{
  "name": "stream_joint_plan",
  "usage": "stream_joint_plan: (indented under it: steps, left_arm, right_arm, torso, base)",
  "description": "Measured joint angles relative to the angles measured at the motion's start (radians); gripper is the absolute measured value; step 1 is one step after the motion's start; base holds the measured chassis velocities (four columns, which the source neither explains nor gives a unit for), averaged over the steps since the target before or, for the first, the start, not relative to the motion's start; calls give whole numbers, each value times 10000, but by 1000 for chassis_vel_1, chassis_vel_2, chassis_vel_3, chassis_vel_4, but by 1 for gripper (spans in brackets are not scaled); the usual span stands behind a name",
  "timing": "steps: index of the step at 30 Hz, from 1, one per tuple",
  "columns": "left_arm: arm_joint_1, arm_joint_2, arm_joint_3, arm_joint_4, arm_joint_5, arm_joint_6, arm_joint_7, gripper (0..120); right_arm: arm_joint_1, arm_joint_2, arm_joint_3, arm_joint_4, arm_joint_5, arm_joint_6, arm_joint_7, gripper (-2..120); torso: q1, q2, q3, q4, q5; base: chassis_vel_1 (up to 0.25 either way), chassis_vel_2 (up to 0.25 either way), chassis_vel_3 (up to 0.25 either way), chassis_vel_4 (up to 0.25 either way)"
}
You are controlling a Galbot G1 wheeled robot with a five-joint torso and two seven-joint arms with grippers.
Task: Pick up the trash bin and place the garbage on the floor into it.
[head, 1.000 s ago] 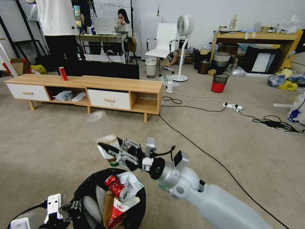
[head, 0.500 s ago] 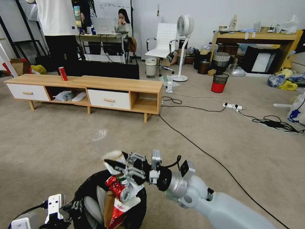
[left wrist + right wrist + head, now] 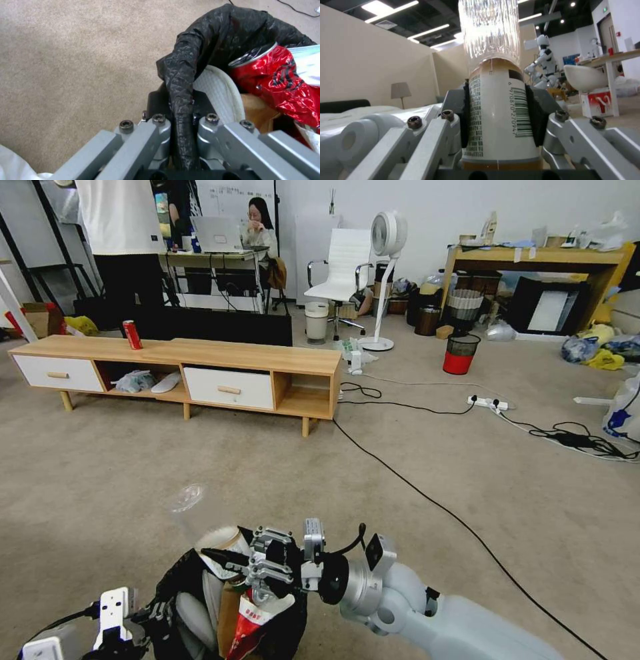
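right hand gripping bottle, cap hidden

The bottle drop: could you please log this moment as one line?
right gripper: shut on bottle, over trash bin | left gripper: shut on bin rim

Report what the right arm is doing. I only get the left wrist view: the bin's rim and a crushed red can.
Observer: The right gripper is shut on a clear plastic bottle, clamped across its printed label.
Operator: Say where that bottle sits against the bin.
Observer: In the head view it hangs tilted over the mouth of the trash bin, with its clear base pointing up and away from the robot.
Operator: Name anything else in the bin that I can't see.
Observer: A red-white snack packet sticks up out of it, just below the right gripper.
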Motion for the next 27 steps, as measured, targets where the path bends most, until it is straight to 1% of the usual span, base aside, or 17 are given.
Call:
stream_joint_plan:
  steps: [3,5,6,7,9,10,11,12,13,15,16,17,20,27]
  left_arm:
    - [16,2,0,0,-5,4,-5,4]
    - [34,3,-3,0,-6,5,-5,4]
    - [34,3,-3,0,-6,5,-5,4]
    - [35,4,-3,0,-6,5,-5,4]
    - [34,13,-4,0,-5,6,-5,4]
    - [34,13,-4,0,-5,6,-5,4]
    - [30,21,-10,0,-5,6,-6,4]
    - [29,26,-17,0,-5,7,-6,4]
    - [29,26,-17,0,-5,7,-6,4]
    - [28,40,-34,0,-6,8,-7,4]
    - [25,33,-33,0,-6,8,-7,4]
    - [25,33,-33,0,-6,8,-7,4]
    - [21,21,-23,0,-4,9,-7,4]
    - [22,35,-67,0,-6,10,-8,4]
  right_arm:
    - [1,-3,-91,15,-44,-20,184,32]
    - [0,-7,-169,95,-213,-131,731,32]
    - [0,-7,-169,95,-213,-131,731,32]
    - [0,-8,-217,149,-331,-169,1080,32]
    - [7,-16,-354,343,-584,-252,2103,32]
    - [7,-16,-354,343,-584,-252,2103,32]
    - [33,-23,-438,498,-676,-357,2657,32]
    - [55,-33,-482,591,-722,-442,2943,32]
    - [55,-33,-482,591,-722,-442,2943,32]
    - [191,-82,-662,954,-903,-898,4102,32]
    - [229,-87,-735,1008,-960,-994,4374,32]
    - [229,-87,-735,1008,-960,-994,4374,32]
    - [280,-70,-884,1024,-1030,-1183,4833,32]
    - [216,-166,-961,997,-1025,-1311,4864,32]
  torso:
    - [0,0,0,0,0]
    - [0,0,-1,0,0]
    - [0,0,-1,0,0]
    - [0,0,0,0,0]
    - [0,0,0,0,0]
    - [0,0,0,0,0]
    - [0,0,0,0,0]
    - [0,0,-1,0,0]
    - [0,0,-1,0,0]
    - [0,0,-1,0,0]
    - [0,0,0,0,0]
    - [0,0,0,0,0]
    - [0,1,0,0,0]
    - [0,0,0,0,1]
  base:
    - [0,0,0,0]
    - [0,0,0,0]
    - [0,0,0,0]
    - [0,0,0,0]
    - [0,0,0,0]
    - [0,0,0,0]
    - [0,0,0,0]
    - [0,0,0,0]
    - [0,0,0,0]
    - [0,0,0,0]
    - [0,0,0,0]
    - [0,0,0,0]
    - [0,0,0,0]
    - [0,0,0,0]
